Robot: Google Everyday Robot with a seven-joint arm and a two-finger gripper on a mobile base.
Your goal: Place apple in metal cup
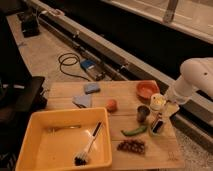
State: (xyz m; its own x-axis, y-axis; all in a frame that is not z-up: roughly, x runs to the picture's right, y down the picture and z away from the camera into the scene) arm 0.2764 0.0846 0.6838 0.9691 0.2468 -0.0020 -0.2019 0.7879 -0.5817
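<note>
Nearest, a yellow tub with a brush is seen on the wooden table. Beyond, the gripper is held well above the table, just right of the metal cup; whether it is clenched cannot be told. The apple, small, round, orange-red, is seen resting on bare wood left of the cup, apart from it.

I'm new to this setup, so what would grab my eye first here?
The big yellow tub fills the near left of the wooden table, with a brush lying in it. Next comes the robot's white arm, entering from the right, its gripper raised beside the metal cup, with the apple apart at mid-table.
</note>
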